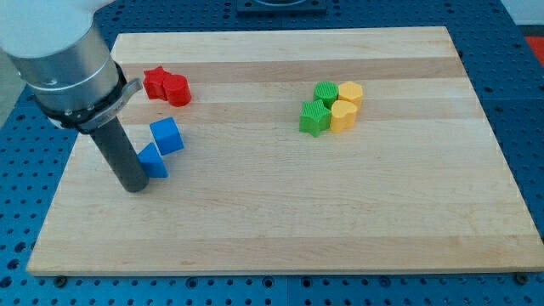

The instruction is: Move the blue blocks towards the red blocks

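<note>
Resting on the pale wooden board (280, 212), my tip (134, 187) sat just left of the small blue triangular block (154, 161), apparently touching it. No fingers, just a rod. Blue cube (167, 135) just above-right. Red star-shaped block (155, 82) and red rounded block (177, 90) touching, near the top-left. Green (320, 106) and yellow (346, 105) blocks clustered well apart, right.
</note>
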Controlling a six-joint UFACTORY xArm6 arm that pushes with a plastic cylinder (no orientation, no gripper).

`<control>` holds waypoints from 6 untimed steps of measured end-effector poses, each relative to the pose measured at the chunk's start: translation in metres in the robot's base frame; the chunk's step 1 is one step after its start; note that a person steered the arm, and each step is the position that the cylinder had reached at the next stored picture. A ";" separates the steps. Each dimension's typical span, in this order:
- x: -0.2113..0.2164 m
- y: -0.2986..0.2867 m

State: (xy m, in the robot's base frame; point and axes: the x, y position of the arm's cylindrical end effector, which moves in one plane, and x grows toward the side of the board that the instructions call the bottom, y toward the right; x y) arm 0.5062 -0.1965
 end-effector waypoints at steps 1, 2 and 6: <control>-0.015 0.000; -0.027 0.001; -0.016 0.010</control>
